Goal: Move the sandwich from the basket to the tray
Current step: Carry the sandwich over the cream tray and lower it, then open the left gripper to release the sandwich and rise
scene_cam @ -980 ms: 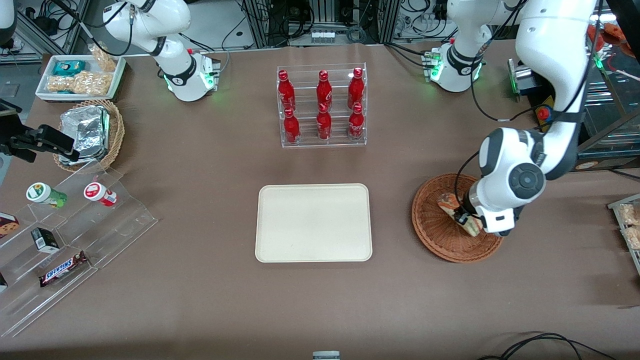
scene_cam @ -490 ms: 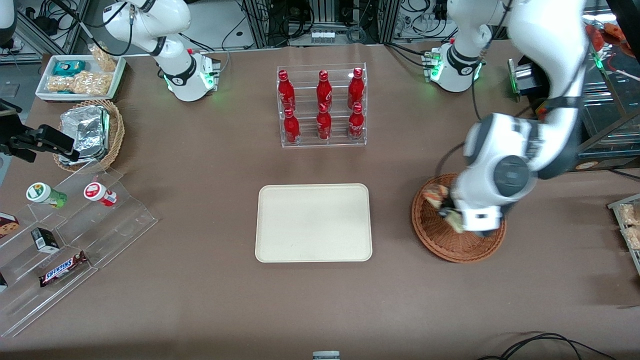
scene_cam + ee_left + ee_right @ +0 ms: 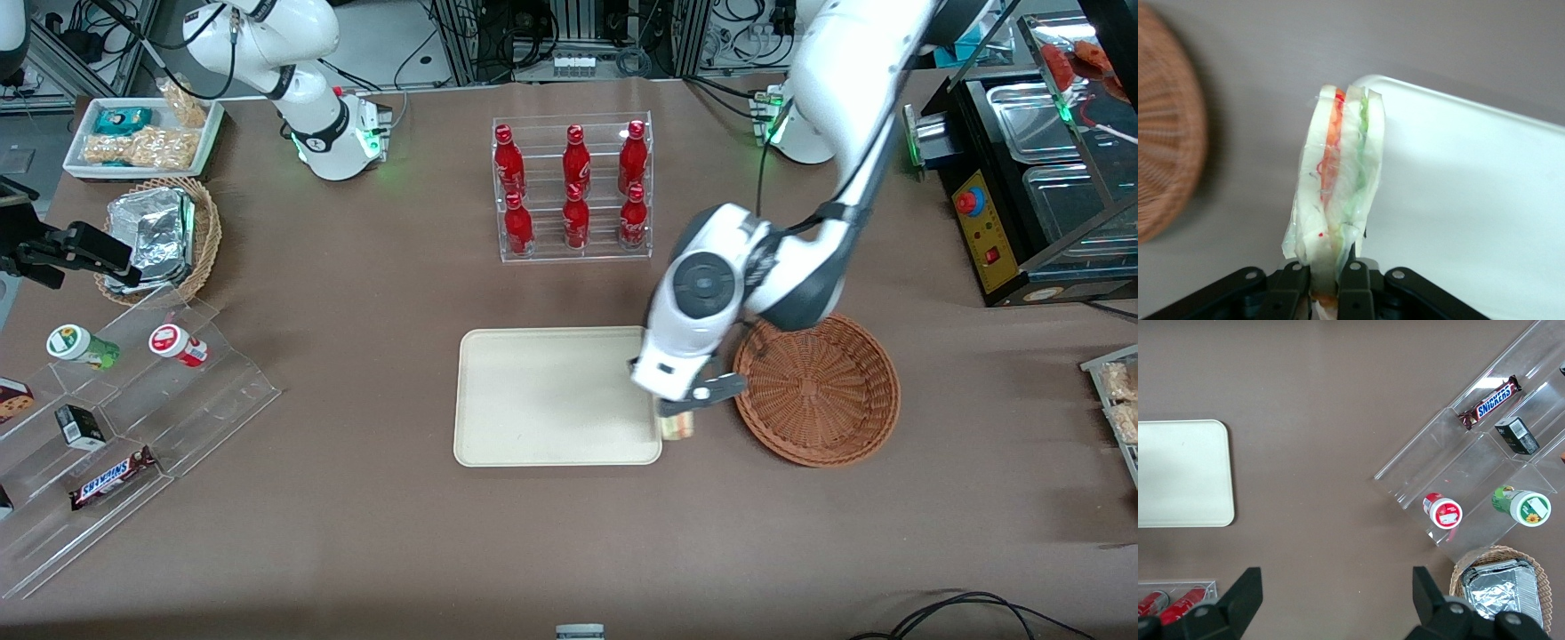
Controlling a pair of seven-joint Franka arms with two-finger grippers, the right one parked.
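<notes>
Over the tray's (image 3: 551,396) edge nearest the basket (image 3: 816,388), my tool (image 3: 1336,277) pinches the sandwich (image 3: 1338,193) upright by 1 end, so I would carry it inward over the tray before lowering and releasing.

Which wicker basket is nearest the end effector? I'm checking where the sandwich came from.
The wide, shallow reddish-brown basket beside the cream tray. The end effector, holding the sandwich, is next to it; the deeper tan basket holds foil packets.
</notes>
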